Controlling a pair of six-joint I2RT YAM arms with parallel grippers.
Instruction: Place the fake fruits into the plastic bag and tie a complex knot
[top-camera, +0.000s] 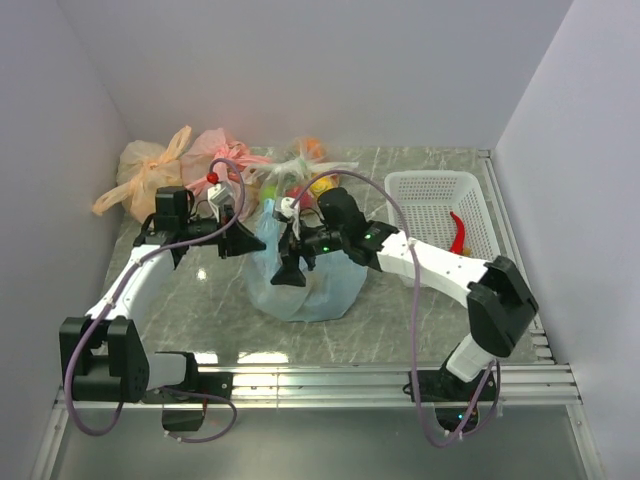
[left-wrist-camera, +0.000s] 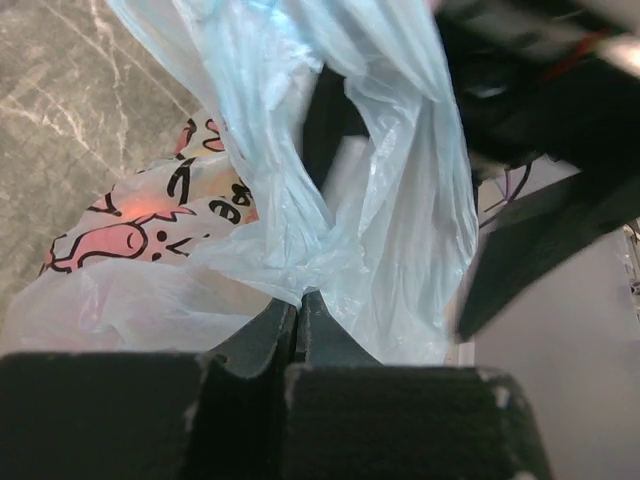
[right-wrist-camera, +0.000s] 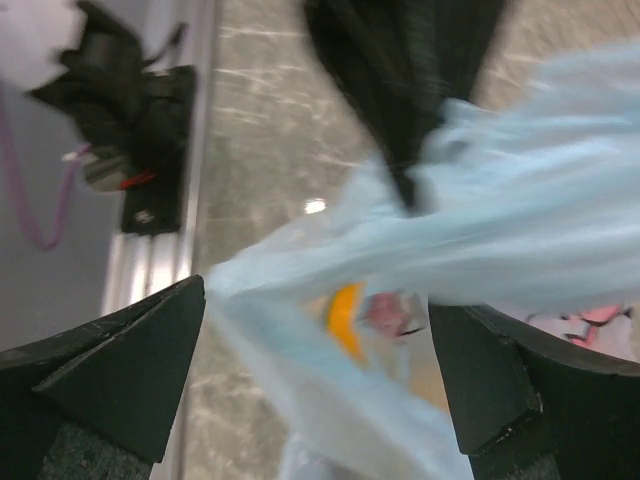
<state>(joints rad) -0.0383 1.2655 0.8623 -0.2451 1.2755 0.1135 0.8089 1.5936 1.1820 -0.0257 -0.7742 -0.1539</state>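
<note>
The light blue plastic bag stands in the middle of the table, its handles pulled up and left. My left gripper is shut on a bunched strip of the bag's plastic, and pink cartoon prints show on another bag below it. My right gripper is open just above the bag, its jaws wide apart on either side of a stretched band of the bag. An orange fruit shows through the plastic between the jaws. No tight knot shows.
A white basket at the right holds a red piece. An orange bag, a pink bag and a clear bag with fruits lie along the back. Walls close in left and right.
</note>
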